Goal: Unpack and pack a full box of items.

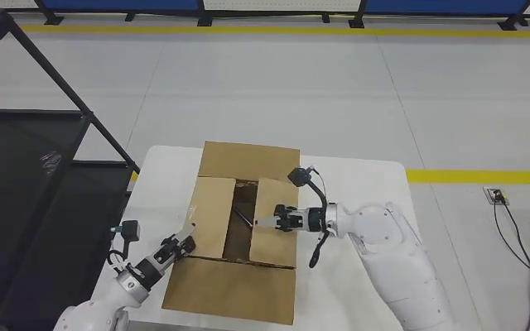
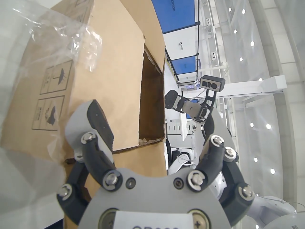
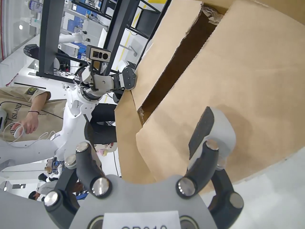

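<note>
box (image 1: 248, 159) interior — dark, contents hidden | thin item (image 1: 242, 217) in gap — too small to identify

1. A white surface (image 1: 364, 178) stands on a pale grey floor (image 1: 273, 91).
2. A black rack (image 1: 33, 190) with a dark panel stands just beside the surface's left edge, and one of its bars slants away toward the far left.
3. A yellow line (image 1: 273, 31) crosses the floor far back, in front of blue panels (image 1: 116, 6).
4. A shorter yellow stripe (image 1: 468, 176) lies right of the surface, near a floor socket (image 1: 495, 196) with a black cable (image 1: 507, 236).
</note>
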